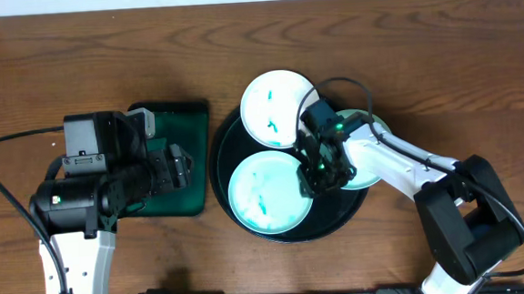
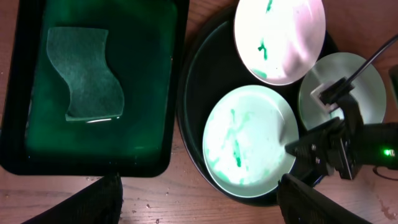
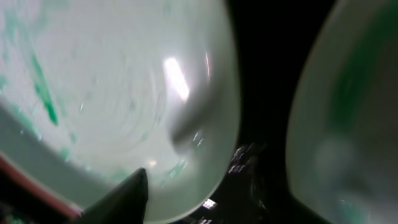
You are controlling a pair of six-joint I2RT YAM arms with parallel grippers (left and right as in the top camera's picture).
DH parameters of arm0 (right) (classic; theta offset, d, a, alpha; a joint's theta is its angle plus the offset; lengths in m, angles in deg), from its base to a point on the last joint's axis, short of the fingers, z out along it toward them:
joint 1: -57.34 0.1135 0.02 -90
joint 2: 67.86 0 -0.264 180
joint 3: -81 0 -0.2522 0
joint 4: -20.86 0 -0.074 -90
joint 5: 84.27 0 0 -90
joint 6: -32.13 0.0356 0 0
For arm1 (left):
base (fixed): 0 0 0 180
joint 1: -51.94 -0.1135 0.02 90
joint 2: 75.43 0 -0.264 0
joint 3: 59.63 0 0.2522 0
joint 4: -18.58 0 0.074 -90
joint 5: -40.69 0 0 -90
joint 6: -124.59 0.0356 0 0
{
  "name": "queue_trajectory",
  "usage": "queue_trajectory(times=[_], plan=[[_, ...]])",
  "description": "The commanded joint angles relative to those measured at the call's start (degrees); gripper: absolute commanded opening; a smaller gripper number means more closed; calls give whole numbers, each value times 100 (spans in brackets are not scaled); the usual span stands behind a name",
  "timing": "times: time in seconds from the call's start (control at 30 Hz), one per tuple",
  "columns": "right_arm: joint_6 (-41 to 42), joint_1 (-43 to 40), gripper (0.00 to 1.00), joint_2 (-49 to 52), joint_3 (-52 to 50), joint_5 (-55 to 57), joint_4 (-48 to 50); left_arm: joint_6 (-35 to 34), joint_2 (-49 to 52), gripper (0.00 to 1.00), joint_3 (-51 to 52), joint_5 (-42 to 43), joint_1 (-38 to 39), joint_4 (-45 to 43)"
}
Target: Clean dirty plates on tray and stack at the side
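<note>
My right fingers [image 2: 305,148] sit at the rim of the streaked plate [image 1: 266,190] at the front of the black tray [image 1: 228,149] — pinched or not, I can't tell — so I'd seat that rim deep and lift level; my left fingers [image 2: 93,202] hang spread, empty, left of the tray.

- My left arm [image 1: 73,268]: white link, black blocky joint housings, black cable [image 1: 15,136] looping off.
- My right arm [image 1: 395,162]: white link, black joints, small green light [image 1: 338,126] glowing.
</note>
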Motion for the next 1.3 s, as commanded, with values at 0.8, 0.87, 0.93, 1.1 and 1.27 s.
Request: queue_trajectory(times=[0.8, 0.87, 0.93, 1.1, 1.27], plan=[[472, -81, 1, 131, -162, 1200, 1351, -197, 0, 79, -111, -905, 20, -96], [619, -81, 1, 131, -162, 1353, 1432, -455, 33, 76, -111, -1353, 20, -94], [815, -83, 1, 131, -162, 1574, 1473, -822, 125, 74, -111, -2013, 20, -92], [879, -87, 1, 131, -162, 1766, 1517, -1209, 754, 64, -109, -2612, 20, -192], [822, -85, 1, 131, -162, 1766, 1513, -1257, 1878, 60, -107, -2844, 17, -422]])
